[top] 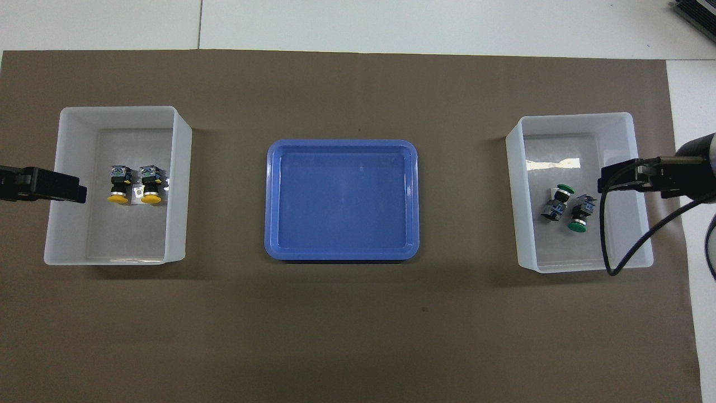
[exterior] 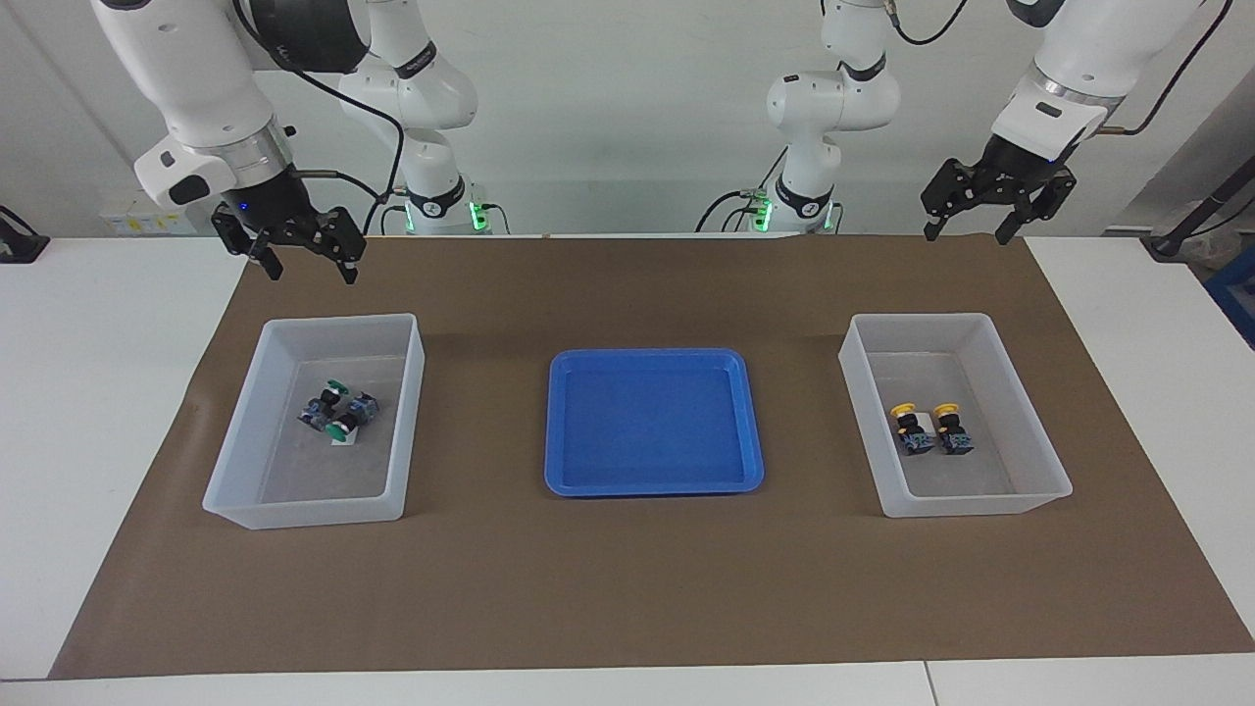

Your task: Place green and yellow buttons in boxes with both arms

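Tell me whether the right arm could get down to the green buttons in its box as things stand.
Probably yes. The right gripper hangs open and empty, up in the air by the robots' end of the box. The box has no lid, and the two green buttons lie bare on its floor with nothing over them.

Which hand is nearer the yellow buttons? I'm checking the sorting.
Left. The left hand hangs open, raised, by the box holding the yellow buttons; the right hand is up at the other end.
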You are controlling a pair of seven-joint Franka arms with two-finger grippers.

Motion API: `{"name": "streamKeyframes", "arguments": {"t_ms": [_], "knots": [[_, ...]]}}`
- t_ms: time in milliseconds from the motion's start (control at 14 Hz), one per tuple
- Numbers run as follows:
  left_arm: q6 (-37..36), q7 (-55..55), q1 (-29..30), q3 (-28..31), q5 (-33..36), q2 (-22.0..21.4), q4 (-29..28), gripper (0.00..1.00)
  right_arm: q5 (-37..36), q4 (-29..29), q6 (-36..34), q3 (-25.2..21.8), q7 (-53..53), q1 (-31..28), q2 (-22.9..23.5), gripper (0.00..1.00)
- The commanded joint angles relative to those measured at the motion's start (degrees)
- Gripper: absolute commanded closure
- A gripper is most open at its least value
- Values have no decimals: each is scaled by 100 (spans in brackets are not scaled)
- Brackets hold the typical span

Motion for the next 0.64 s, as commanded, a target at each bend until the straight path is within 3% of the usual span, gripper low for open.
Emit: {"name": "streamKeyframes", "arguments": {"t_ms": [0,143,571], "knots": [[-31,-71,22,14,-52,-71,-71,0,-58,23,-88,-103,87,130,-30,0],[-31,-71,22,14,-52,-71,-71,0,-58,23,-79,-392,105,384,-30,0],[-31,-71,22,14,-52,-71,-71,0,-58,-12,-36,-560,114,561,-4,0]]}}
